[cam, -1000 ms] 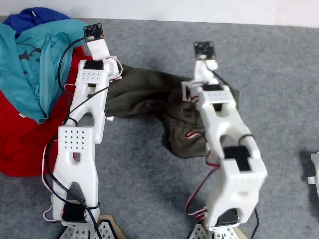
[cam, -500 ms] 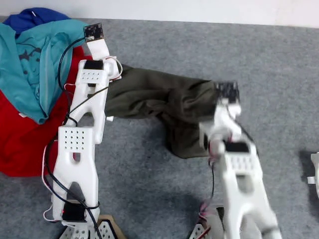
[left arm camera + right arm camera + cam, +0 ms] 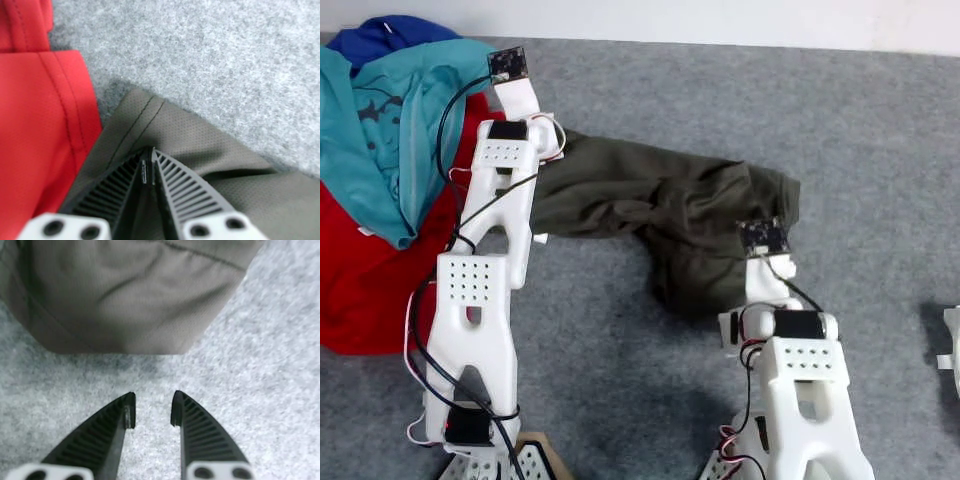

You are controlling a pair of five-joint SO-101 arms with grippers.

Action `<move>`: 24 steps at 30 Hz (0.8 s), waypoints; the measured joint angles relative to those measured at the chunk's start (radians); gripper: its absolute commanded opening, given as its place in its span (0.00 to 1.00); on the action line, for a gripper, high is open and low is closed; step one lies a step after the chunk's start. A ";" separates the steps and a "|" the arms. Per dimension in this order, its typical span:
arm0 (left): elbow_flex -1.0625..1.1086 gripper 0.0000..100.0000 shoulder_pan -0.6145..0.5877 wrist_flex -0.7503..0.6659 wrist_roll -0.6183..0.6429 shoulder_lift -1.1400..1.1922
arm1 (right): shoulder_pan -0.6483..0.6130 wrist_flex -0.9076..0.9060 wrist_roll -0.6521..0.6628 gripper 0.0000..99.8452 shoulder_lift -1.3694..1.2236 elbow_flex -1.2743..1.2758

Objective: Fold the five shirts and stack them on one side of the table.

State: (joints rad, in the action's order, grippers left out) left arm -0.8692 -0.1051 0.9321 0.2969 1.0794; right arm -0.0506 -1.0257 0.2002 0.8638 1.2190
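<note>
Your left gripper (image 3: 148, 160) is pinching the olive shirt (image 3: 640, 195) tight by its hem, just beside the red shirt (image 3: 360, 290). Your right gripper (image 3: 152, 410) is hanging narrowly open over the grey table (image 3: 880, 130), just off the olive shirt's other end. The teal shirt (image 3: 380, 130) and blue shirt (image 3: 390, 35) are lying piled with the red one.

Grey felt-like table surface (image 3: 880, 150), pale wall strip (image 3: 720, 20) along far edge
</note>
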 measured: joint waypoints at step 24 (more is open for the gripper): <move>0.000 0.01 0.000 0.000 0.000 0.000 | 0.060 0.264 0.000 0.01 -0.465 -0.132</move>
State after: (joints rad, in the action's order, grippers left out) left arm -0.8692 -0.1051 0.9321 0.2969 1.0794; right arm 0.0092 -0.7618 0.2002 0.3989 1.0871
